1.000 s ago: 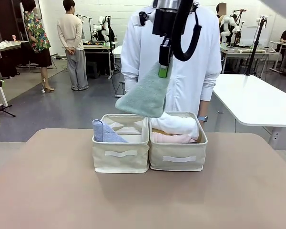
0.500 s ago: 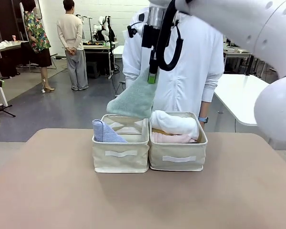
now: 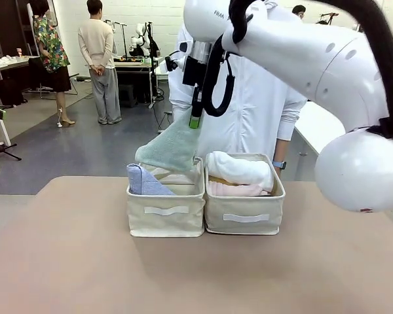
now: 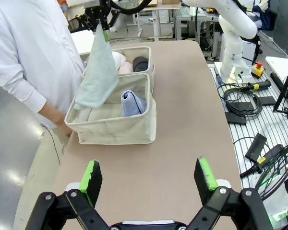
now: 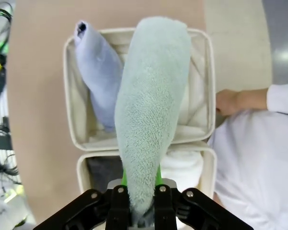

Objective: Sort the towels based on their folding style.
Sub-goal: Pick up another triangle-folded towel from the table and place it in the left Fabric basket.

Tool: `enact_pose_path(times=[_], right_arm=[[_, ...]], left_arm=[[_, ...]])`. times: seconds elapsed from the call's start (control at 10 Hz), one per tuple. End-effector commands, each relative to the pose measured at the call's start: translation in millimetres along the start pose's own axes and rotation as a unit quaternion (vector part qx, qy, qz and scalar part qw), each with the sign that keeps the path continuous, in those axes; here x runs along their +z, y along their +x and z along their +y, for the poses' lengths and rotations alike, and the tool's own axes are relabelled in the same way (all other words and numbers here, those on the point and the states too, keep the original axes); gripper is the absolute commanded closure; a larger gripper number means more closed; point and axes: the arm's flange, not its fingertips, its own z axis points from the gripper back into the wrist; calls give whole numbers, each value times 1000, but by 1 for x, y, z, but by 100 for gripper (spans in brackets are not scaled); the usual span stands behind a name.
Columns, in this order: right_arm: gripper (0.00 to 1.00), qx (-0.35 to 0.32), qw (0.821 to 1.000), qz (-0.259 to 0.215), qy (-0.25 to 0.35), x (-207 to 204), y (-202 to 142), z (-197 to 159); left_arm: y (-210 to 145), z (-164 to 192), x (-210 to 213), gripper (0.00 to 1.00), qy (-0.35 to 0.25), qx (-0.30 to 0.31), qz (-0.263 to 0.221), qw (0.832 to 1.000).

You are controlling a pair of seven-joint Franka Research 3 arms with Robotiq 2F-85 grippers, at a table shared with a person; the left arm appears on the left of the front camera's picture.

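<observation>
holding the sage-green cone towel (image 3: 167, 147) by its narrow tip, the right fingers (image 3: 194, 122) clamp it so the wide end hangs over the left bin (image 3: 166, 221), which holds the lavender-blue cone (image 3: 143, 181). rolled towels (image 3: 239, 170) occupy the right bin (image 3: 244, 222). left fingers (image 4: 91, 176) stand open, empty.

My right pincer (image 5: 141, 194) is clamped on the narrow end of the sage-green towel (image 5: 151, 96), which hangs over a beige bin (image 5: 201, 72) standing by the table's (image 5: 38, 96) edge on the person's side. Inside that bin the lavender-blue towel (image 5: 100, 76) lies along the wall farther from the person. The neighbouring bin (image 5: 81, 172), wall to wall with it, holds a white towel (image 5: 182, 167) and a dark grey towel (image 5: 103, 172), and a person's hand (image 5: 228, 101) in a white sleeve (image 5: 283, 98) is just outside the first bin's rim.
</observation>
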Motion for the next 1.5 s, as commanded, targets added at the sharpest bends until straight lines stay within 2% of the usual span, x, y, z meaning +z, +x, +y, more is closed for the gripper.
enact_pose_path(times=[0.0,0.3,0.4,0.6,0.7,0.9,1.0,1.4], right_arm=[[82,-6,1000,9,-6,12,34,-41],[82,25,999,42,-10,-5,33,-40],[82,33,998,28,-35,-7,31,-34],[82,21,999,2,-48,-5,26,-30],[82,19,999,2,-48,-6,23,-29],[82,31,998,39,-30,-9,22,-27],[82,18,999,5,-40,-16,10,-10],[82,18,999,5,-40,-16,10,-10]], left_arm=[[1,1,1,0,6,-5,-5,1000],[1,1,1,0,6,-5,-5,1000],[1,1,1,0,6,-5,-5,1000],[1,1,1,0,6,-5,-5,1000],[1,1,1,0,6,-5,-5,1000],[1,1,1,0,6,-5,-5,1000],[1,1,1,0,6,-5,-5,1000],[1,1,1,0,6,-5,-5,1000]])
